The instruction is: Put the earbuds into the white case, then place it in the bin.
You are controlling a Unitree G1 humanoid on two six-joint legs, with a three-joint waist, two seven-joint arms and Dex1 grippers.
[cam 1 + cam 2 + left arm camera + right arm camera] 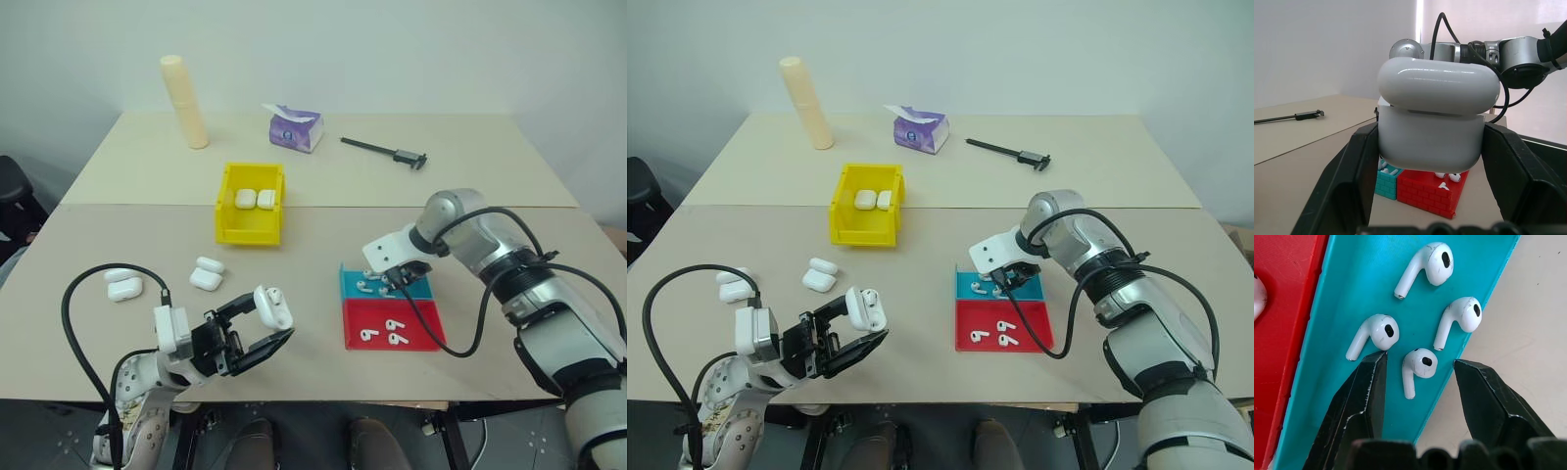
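My left gripper is shut on a white case with its lid flipped up, held above the table's near left; the same case sits between the black fingers in the left wrist view. My right gripper points down over the teal tray, open, with its fingertips on either side of one earbud. Three other earbuds lie close by on the teal tray. The yellow bin stands at mid-table with two closed cases inside.
A red tray with earbuds adjoins the teal one on its near side. Spare cases lie at the left and near the bin. At the back are a cream cylinder, a tissue pack and a caliper.
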